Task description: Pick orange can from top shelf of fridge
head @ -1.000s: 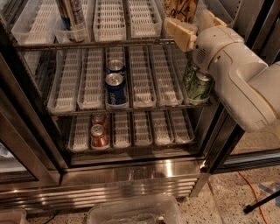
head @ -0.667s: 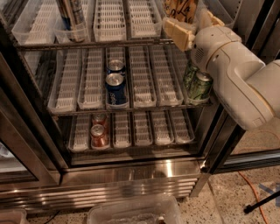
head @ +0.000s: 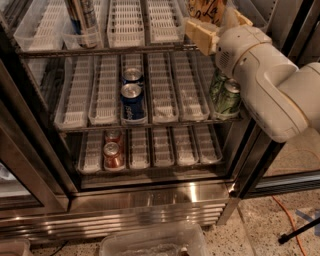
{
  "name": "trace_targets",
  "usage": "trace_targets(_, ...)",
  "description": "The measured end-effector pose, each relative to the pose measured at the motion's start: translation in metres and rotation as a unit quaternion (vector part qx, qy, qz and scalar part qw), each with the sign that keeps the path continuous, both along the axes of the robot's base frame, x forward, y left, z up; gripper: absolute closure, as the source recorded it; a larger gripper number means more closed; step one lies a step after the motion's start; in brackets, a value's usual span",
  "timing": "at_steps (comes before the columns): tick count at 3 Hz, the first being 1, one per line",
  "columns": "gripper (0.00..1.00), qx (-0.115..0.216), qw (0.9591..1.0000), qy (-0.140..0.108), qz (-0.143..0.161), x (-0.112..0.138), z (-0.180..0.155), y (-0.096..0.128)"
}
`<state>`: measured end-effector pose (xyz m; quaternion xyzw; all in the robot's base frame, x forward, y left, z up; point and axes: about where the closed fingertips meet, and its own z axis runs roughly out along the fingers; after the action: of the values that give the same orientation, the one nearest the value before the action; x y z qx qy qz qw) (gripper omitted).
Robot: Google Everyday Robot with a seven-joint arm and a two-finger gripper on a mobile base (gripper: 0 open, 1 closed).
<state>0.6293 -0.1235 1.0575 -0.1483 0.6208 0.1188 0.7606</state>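
Observation:
The orange can (head: pixel 206 8), golden with dark script, stands at the right end of the top shelf (head: pixel 107 50) of the fridge (head: pixel 150 200), cut off by the top edge of the view. My gripper (head: pixel 217 22) is at that can, reaching in from the right, with its yellowish end pieces on either side of the can's lower part. The white arm (head: pixel 270 85) fills the upper right and hides the shelf's right end.
A tall dark blue can (head: pixel 82 20) stands on the top shelf at the left. Two blue cans (head: pixel 132 102) and two green cans (head: pixel 227 97) sit on the middle rack, and red cans (head: pixel 112 155) sit below. A clear plastic bin (head: pixel 150 242) lies on the floor in front.
The gripper has shifted slightly to the left beside the orange can. The cans on the shelves have not moved.

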Motion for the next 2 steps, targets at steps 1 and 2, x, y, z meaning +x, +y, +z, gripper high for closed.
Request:
trace_targets(1,0.28,-0.013,0.9997,-0.010,-0.017,0.010,0.011,-0.014)
trace_targets(2,0.27,-0.017,0.9998,-0.003,-0.006,0.028,0.008,-0.004)
